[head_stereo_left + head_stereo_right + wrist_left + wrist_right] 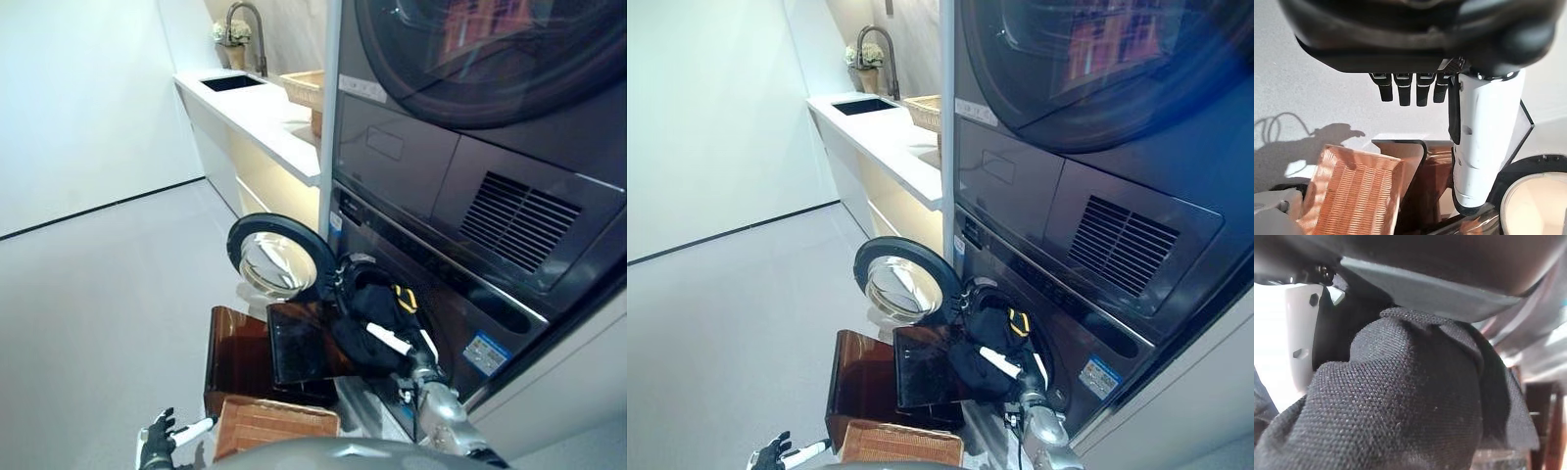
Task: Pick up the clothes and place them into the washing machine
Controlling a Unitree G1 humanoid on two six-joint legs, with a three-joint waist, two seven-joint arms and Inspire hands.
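Note:
A black garment point(367, 311) with a yellow tag hangs bunched at the round opening of the lower washing machine point(446, 269). Its round door point(279, 257) is swung open to the left. My right hand point(390, 340) is at the opening, its white-covered thumb pressed into the cloth. Seen from the right wrist, the black garment point(1400, 406) fills the view against the palm, beside the thumb point(1300, 333). My left hand point(157, 443) hangs low at the lower left, fingers point(1405, 90) straight and holding nothing.
A wicker basket point(272, 423) stands on the floor below me, next to brown translucent boxes point(235, 357) in front of the machine. A dryer point(490, 59) sits above the washer. A white counter point(260, 117) with a sink runs behind, at the left.

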